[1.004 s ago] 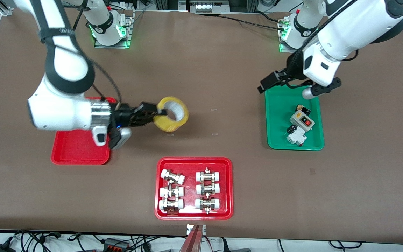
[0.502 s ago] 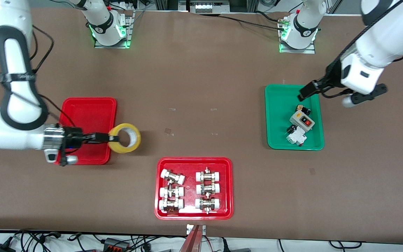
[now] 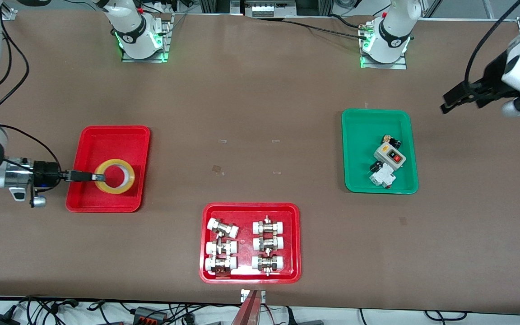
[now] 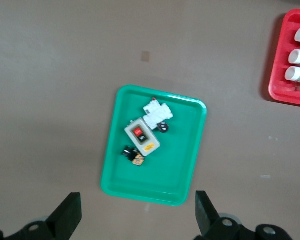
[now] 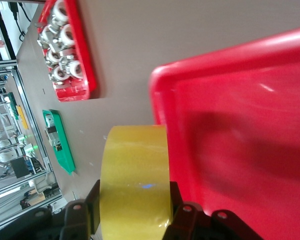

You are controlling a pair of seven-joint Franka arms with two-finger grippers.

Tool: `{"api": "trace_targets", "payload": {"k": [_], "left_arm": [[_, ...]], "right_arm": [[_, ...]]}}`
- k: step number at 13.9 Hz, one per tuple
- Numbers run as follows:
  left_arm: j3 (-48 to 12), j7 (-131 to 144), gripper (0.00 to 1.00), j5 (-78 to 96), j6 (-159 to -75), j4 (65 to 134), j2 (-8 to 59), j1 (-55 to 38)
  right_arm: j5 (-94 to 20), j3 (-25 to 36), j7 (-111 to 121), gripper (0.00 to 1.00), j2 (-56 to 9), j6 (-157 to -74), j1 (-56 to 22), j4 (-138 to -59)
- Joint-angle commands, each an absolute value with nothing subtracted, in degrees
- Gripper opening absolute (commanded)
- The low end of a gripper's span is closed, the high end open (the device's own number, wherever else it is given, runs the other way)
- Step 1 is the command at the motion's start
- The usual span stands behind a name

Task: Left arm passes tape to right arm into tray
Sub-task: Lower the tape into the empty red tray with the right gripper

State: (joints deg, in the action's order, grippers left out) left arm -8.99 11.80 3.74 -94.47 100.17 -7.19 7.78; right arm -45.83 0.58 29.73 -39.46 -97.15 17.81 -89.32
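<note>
Nearest the front camera on the desk point(image 3: 260, 90) we see the wider red tray of fittings point(image 3: 250, 243), untouched. Farther from that camera, toward the right arm's end, lies the plain red tray point(image 3: 111, 135), and the tape point(image 3: 114, 176) hangs over its floor, clearly tilted, clenched on one side of its ring by the right claw point(image 3: 87, 176). In the right wrist view the yellow band point(image 5: 135, 180) sits pinched between the black fingers, with the tray's rim point(image 5: 162, 107) just beside it. We cannot tell whether the roll touches the tray floor yet.

Our worry is the release: if the fingers part while the roll is tilted or above the floor, it could roll toward the rim and hop out. A finger inside the core could also drag it on withdrawal.

The green tray point(image 3: 359, 135) holds small switch parts. The left claw point(image 3: 461, 95), spread wide and empty, is still moving away over bare desk at the left arm's end.
</note>
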Motion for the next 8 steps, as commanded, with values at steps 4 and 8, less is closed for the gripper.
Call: {"api": "trace_targets", "payload": {"k": [4,8], "left_arm": [[-1.94,3.43,1.0,1.93,-91.15,100.63,-11.51,6.5],[-2.72,3.52,1.0,-0.52,-91.06,101.16,-10.9,4.4]], "right_arm": [[-44.82,-0.79,39.46,0.35,-44.12,-94.32,22.24,-88.86],[-44.82,-0.7,36.92,0.35,-43.68,-88.08,23.11,-88.77]]}}
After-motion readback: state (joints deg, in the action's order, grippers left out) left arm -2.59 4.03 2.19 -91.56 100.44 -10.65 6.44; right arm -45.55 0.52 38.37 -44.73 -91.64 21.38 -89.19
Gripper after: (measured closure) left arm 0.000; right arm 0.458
